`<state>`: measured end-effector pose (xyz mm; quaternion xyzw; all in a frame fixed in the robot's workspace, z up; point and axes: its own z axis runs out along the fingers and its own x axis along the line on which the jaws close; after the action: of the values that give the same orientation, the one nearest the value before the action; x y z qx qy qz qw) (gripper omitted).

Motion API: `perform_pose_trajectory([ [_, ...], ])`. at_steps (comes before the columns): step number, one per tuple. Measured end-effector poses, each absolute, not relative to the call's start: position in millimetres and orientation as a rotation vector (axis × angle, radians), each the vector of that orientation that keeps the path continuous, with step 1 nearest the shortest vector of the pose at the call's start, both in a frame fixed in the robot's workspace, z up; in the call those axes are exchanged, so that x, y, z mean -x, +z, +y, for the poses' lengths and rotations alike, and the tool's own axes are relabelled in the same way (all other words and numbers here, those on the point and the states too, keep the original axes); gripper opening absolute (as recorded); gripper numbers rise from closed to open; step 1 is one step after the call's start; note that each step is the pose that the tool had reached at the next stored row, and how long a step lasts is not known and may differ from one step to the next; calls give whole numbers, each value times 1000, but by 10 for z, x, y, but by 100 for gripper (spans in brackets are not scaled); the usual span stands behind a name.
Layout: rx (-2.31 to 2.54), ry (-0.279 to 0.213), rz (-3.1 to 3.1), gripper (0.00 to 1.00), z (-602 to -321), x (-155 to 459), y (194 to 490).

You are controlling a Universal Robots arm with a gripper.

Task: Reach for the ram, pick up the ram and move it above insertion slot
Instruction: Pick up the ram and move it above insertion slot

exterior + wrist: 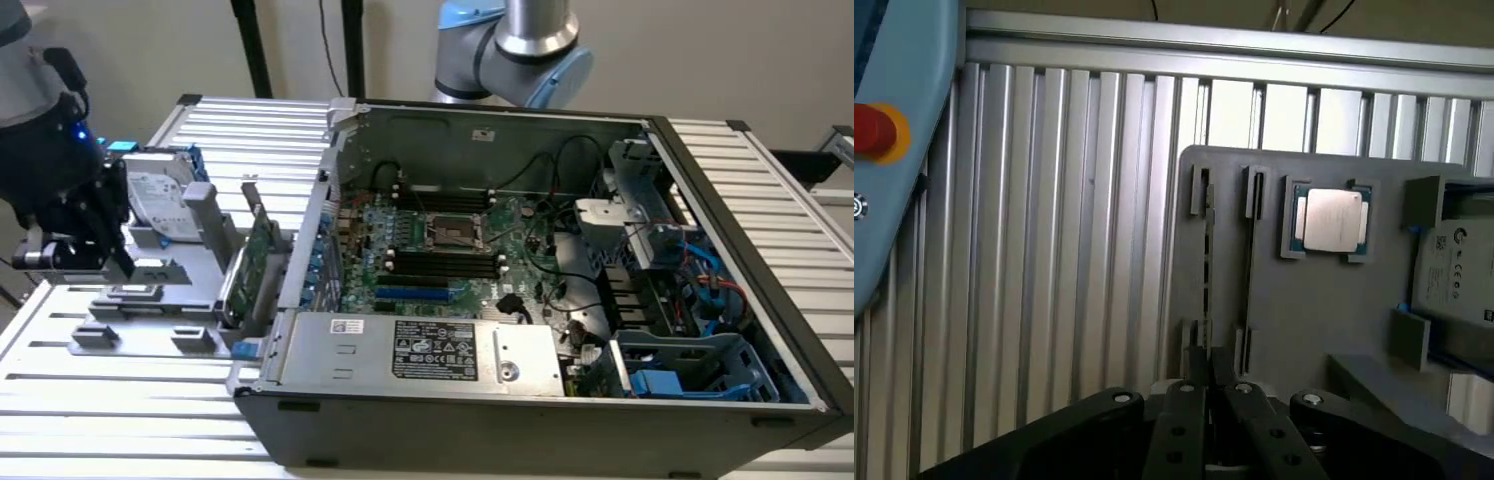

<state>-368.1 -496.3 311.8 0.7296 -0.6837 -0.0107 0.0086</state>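
Wrist view: the pincer (1214, 392) hangs just above the gray fixture tray (1304, 330). The ram (1206, 255), seen edge-on, is at the narrow slot nearest the tray's edge, with the processor (1332, 220) further in. The pincer is clenched. Exterior view: the tray sits at the bench (120, 410) edge on the exterior view's left, right beside the open computer case (534, 420), whose motherboard carries the insertion slot (441, 262). Judged step: the reach or the lift, with no grasp confirmed; whether the pincer holds the ram cannot be told. A grasp calls for centring on the stick's thin edge.
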Motion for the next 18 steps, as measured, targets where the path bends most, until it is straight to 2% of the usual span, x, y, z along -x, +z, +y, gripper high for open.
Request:
perform_pose_trajectory([
  [8, -2290, -42, -2126, 13, -4962, 3462, 3466],
  [18, -2321, -73, -2094, 13, -4963, 3294, 3754],
])
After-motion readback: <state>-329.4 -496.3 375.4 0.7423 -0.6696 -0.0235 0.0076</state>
